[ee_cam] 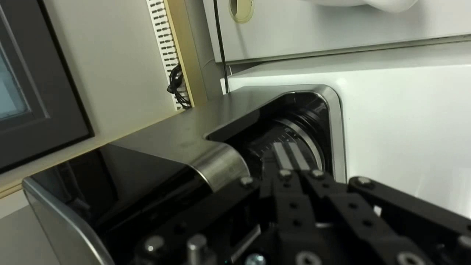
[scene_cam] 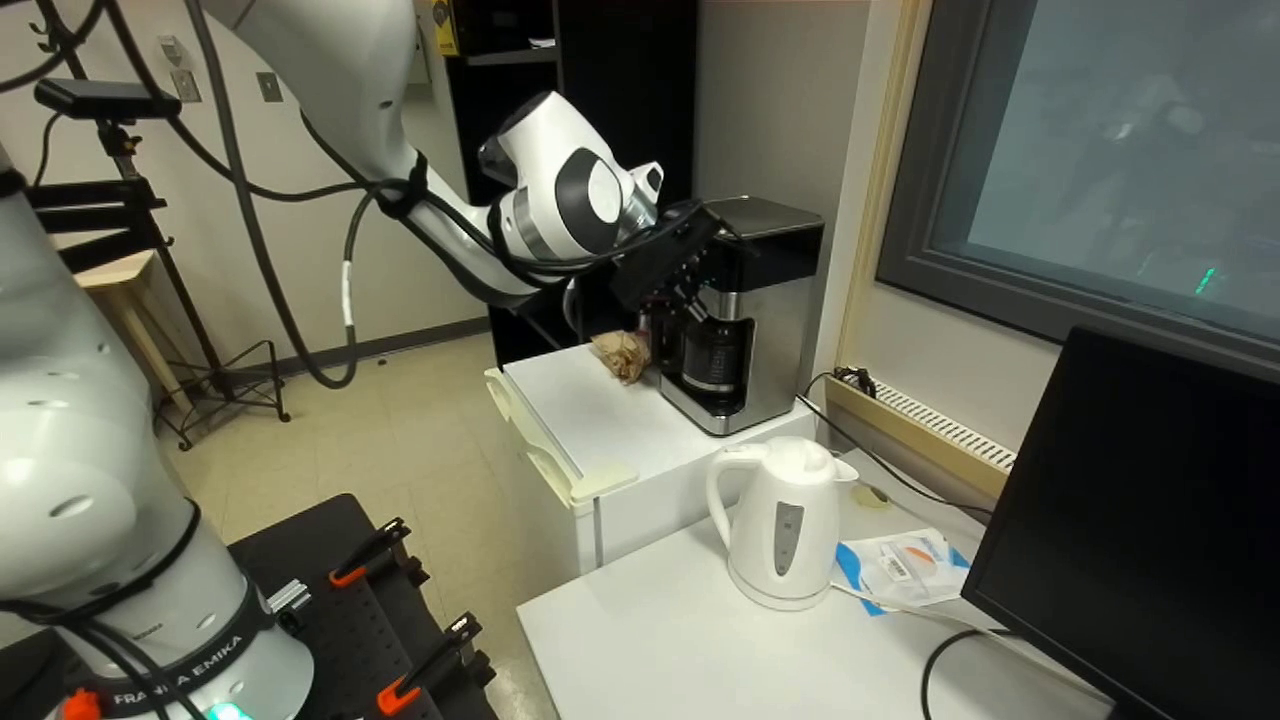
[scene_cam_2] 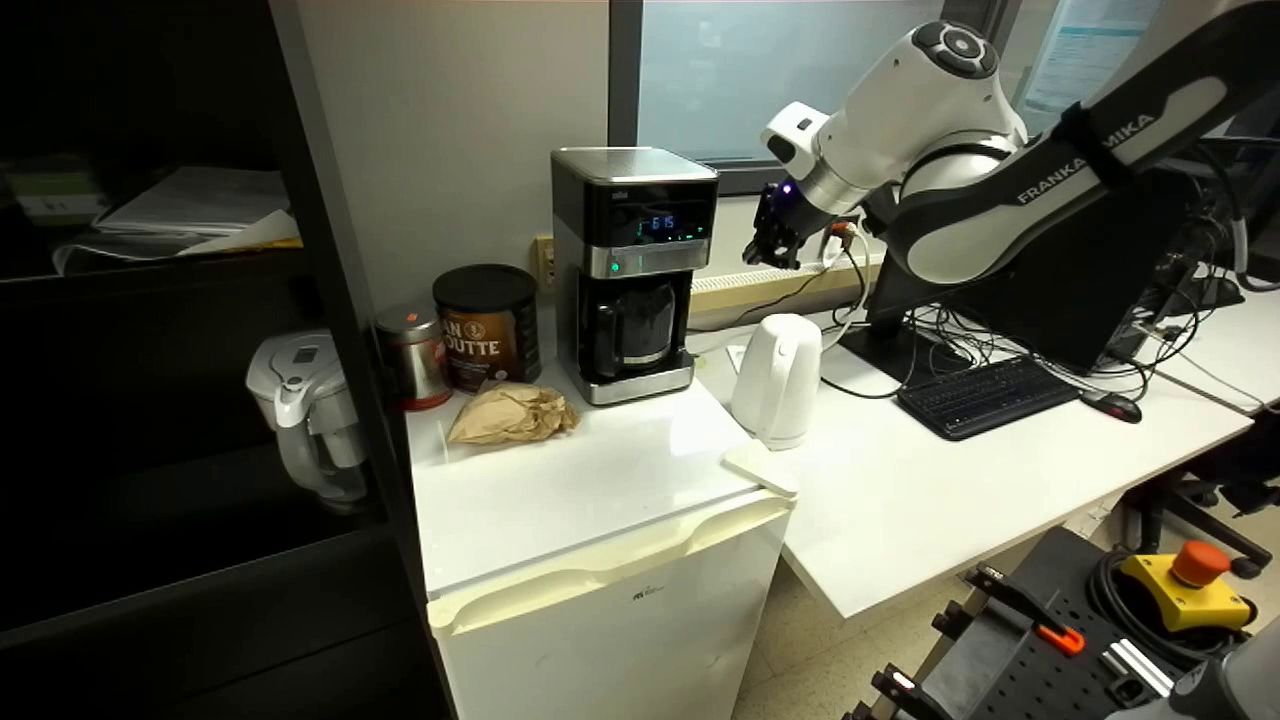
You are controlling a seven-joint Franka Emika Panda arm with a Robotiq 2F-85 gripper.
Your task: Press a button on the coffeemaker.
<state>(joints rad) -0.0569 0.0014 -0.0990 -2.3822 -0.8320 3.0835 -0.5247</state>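
Note:
The coffeemaker is a black and silver boxy machine in an exterior view [scene_cam: 780,330], standing on a small white fridge. Its front also shows in an exterior view [scene_cam_2: 645,262], with a lit display [scene_cam_2: 662,224] and a green light on the silver band. The dark carafe [scene_cam_2: 645,325] sits inside it. My gripper [scene_cam: 697,308] is shut and empty beside the machine, near the height of its front panel. In an exterior view the gripper [scene_cam_2: 772,255] appears to its right, apart from it. In the wrist view the fingertips [ee_cam: 290,154] lie together, with the coffeemaker [ee_cam: 173,136] behind; the buttons are hidden there.
A white kettle [scene_cam_2: 778,380] stands on the white desk [scene_cam_2: 930,500] beside the fridge [scene_cam_2: 560,490]. A crumpled paper bag [scene_cam_2: 513,413], a coffee can [scene_cam_2: 487,330] and a red canister [scene_cam_2: 415,360] are by the machine. A monitor [scene_cam: 1150,530] stands on the desk.

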